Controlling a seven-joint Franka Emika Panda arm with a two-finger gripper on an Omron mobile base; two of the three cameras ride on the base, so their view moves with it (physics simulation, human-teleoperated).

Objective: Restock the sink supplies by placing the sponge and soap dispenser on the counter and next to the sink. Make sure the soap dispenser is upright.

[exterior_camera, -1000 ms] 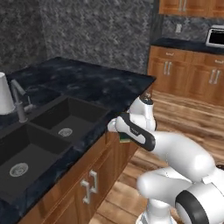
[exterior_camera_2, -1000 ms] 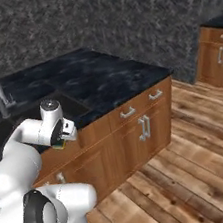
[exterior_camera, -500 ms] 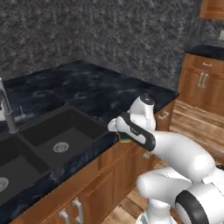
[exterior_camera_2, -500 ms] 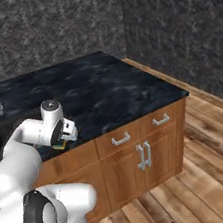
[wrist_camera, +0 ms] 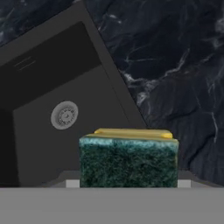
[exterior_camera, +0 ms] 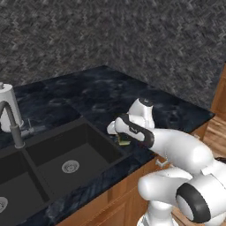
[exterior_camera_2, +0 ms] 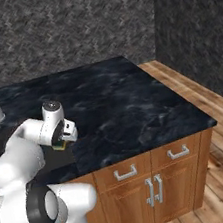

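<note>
At the far left of the left base view, a white-grey cylinder (exterior_camera: 9, 106) stood on the counter (exterior_camera: 101, 90) behind the curved faucet (exterior_camera: 13, 126). To its right lay the sink (exterior_camera: 66, 161), a black double basin with a round steel drain (exterior_camera: 70, 166) in the near basin. Further right, at the basin's right rim, the gripper (exterior_camera: 123, 139) hung low with the sponge (exterior_camera: 124, 141) clamped between its jaws. The hand view showed the sponge (wrist_camera: 129, 159) held green face toward the camera, yellow edge on top, above the line where the sink (wrist_camera: 52, 78) met the counter (wrist_camera: 175, 65).

Judged step: carrying the sponge to its place beside the sink. The next move called for shifting the sponge fully over bare counter, just right of the rim, lowering it until flat, then releasing. Released too near the rim, it could drop into the basin.
</note>
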